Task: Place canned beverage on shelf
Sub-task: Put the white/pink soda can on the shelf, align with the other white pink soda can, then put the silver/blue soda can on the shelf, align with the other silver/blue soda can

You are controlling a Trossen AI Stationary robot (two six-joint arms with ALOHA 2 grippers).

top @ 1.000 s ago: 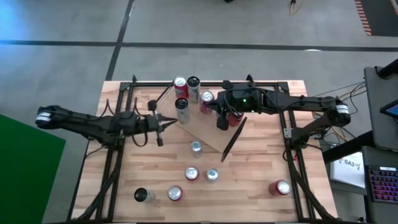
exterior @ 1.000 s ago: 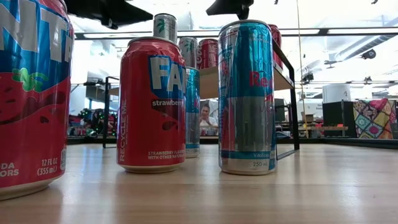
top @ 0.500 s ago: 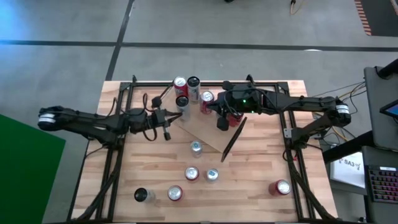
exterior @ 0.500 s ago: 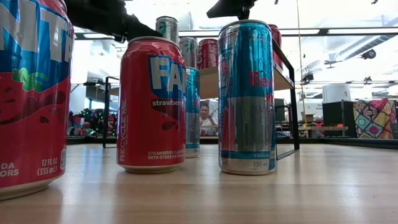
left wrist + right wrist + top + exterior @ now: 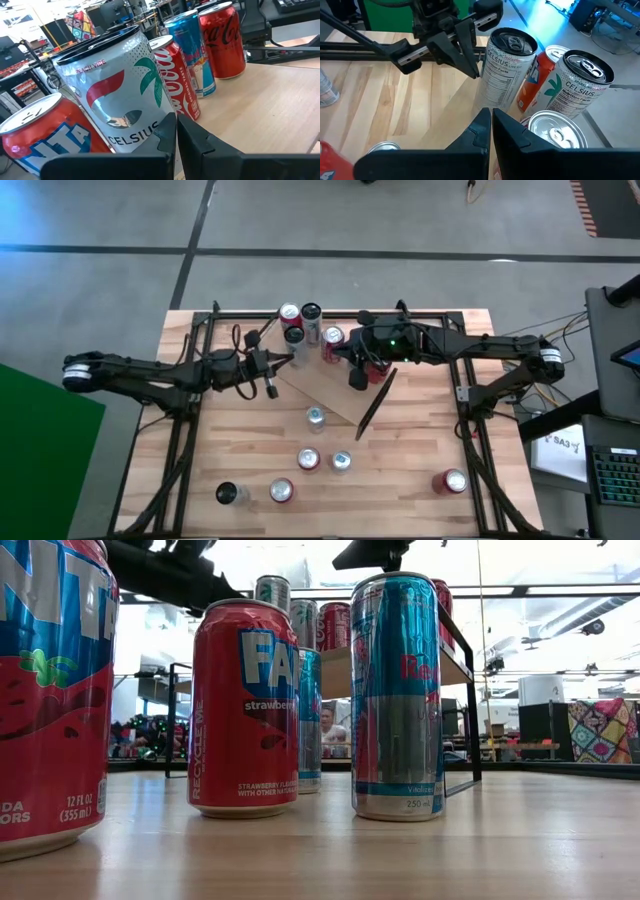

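— High view: where's the left hand (image 5: 290,360)?
— Clenched empty, tips against a white can (image 5: 294,336) on the shelf (image 5: 330,395) (far bench (image 5: 410,470) side).
— And the right hand (image 5: 354,377)?
— Clenched too, over the shelf.

Just ahead of our left hand (image 5: 287,360) a Celsius can (image 5: 294,337) stands on the shelf (image 5: 330,390), with more cans (image 5: 310,320) behind it. Our right hand (image 5: 357,370) hangs over the shelf too, well apart from the loose cans (image 5: 310,459) on the surface (image 5: 420,470).
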